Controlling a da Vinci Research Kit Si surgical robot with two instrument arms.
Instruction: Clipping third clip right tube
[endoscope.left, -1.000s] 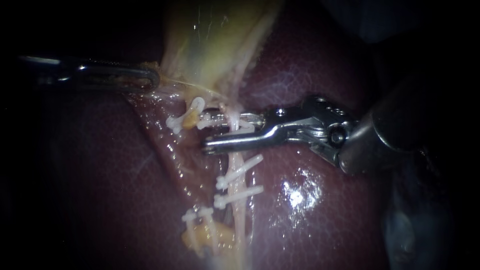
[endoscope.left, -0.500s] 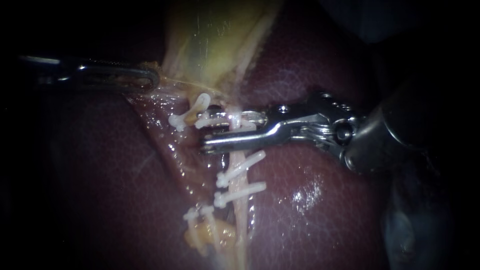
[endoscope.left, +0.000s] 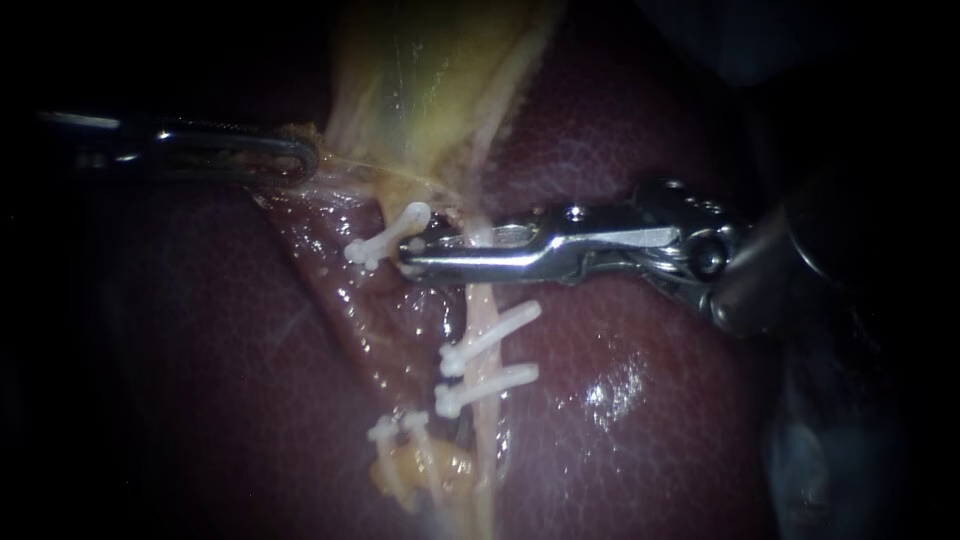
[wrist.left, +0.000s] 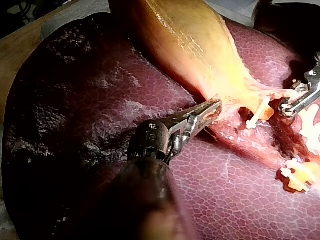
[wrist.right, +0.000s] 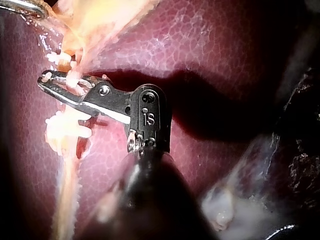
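**Right jaws closed across the right tube**

Pinches the right tube (endoscope.left: 483, 310) between both jaws of the right instrument (endoscope.left: 415, 252), which reaches in crosswise from the right, over the liver (endoscope.left: 620, 420). Bites just below the gallbladder (endoscope.left: 430, 70), where the pale tube leaves it and runs down the liver's face. Hides the tube at the crossing under the metal jaws, so cannot tell whether a clip lies inside them.

Shows two white clips further down the same tube, an upper clip (endoscope.left: 490, 335) and a lower clip (endoscope.left: 487, 388). Sets them close together and clear of the jaws.

Brings the jaw tips up beside a slanted clip (endoscope.left: 385, 235) on the tissue just left of the tube; touching or merely alongside, cannot tell. Leaves two more small clips side by side on a yellow fatty lump (endoscope.left: 420, 470), low and well apart from both instruments.

Grips the gallbladder's pale lower edge with the left instrument (endoscope.left: 295, 158), jaws pressed together on that tissue, off to the left of the clips.
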